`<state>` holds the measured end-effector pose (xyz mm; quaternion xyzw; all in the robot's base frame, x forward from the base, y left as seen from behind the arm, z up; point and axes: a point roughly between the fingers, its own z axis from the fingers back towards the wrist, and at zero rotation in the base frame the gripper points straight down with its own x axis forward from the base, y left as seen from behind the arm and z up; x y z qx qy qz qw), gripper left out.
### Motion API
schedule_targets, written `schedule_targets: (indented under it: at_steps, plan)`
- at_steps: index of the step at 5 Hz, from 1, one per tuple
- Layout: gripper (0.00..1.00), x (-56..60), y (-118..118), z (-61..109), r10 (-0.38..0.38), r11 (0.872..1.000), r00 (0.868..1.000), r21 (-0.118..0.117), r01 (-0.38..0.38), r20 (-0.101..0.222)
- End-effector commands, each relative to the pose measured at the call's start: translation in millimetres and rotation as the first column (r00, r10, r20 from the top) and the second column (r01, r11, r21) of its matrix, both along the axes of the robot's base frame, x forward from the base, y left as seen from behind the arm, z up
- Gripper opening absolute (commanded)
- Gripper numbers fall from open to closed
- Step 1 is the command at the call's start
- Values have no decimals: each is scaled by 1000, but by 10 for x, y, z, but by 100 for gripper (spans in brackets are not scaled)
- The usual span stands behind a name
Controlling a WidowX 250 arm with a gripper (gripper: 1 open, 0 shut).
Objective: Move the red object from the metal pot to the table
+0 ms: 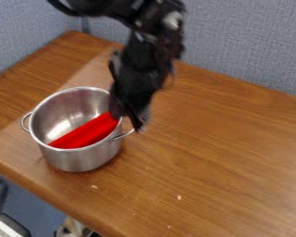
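No legible text, label, brand, number or sign.

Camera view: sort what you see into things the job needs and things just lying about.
Belongs to the job:
- red object, inside the pot
- metal pot
- table
- gripper, at the pot's rim

Just lying about:
- dark cable, lower left corner
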<state>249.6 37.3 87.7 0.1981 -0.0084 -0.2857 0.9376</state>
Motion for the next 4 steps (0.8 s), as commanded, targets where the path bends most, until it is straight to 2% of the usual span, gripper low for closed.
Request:
schedule_targets:
  at_steps: [1,2,3,4]
  plan:
    - [0,190,260,157,81,997,996,0,-81,48]
    - [0,364,223,66,75,997,995,-42,-72,70]
    - [0,557,-8,45,39,997,991,-68,-30,129]
    - [0,807,-282,-7,-8,996,990,-86,20,143]
